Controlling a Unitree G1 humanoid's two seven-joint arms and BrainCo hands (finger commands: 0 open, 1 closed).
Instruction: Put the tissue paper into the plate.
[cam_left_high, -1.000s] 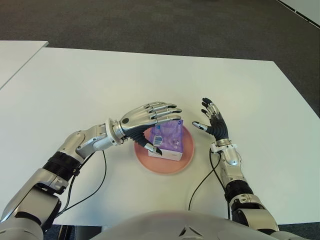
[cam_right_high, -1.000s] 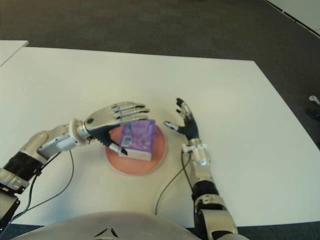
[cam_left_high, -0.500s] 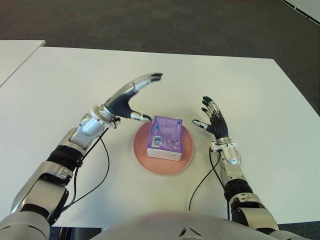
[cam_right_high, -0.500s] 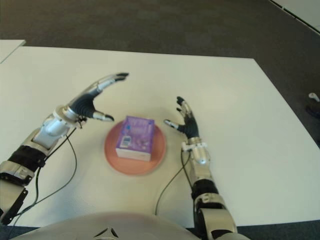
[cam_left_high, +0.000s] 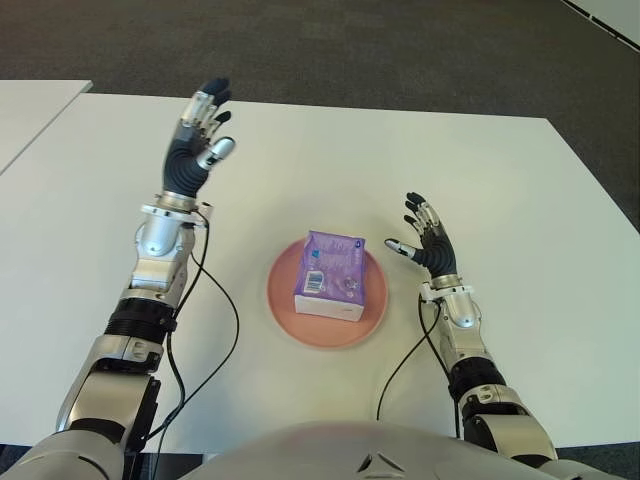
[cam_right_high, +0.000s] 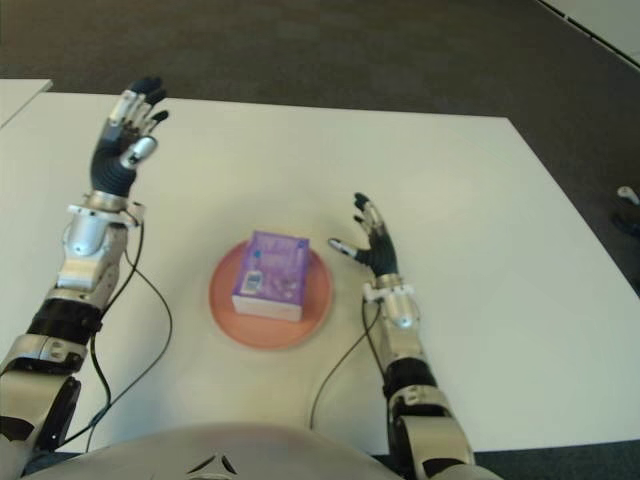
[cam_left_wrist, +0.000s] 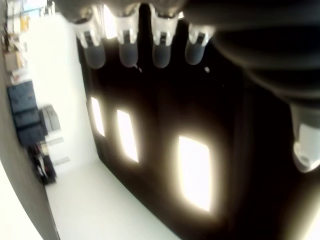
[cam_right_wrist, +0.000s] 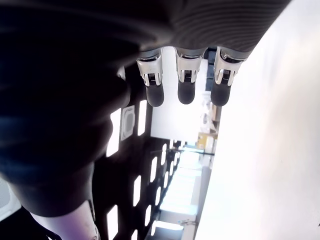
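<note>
purple tissue paper pack (cam_left_high: 331, 273) lies inside the pink plate (cam_left_high: 283, 318) at mid-table (cam_left_high: 500, 180). left hand (cam_left_high: 194, 145) raised, fingers spread, empty, well apart toward the far left. right hand (cam_left_high: 427, 242) spread, empty, just beside the plate's right rim.

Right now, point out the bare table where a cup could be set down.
The table is bare beyond the plate, between the raised left hand and the open right hand, and along its far right side. It is crowded only at the centre, where the tissue paper fills the plate, and beside each forearm's cable.
</note>
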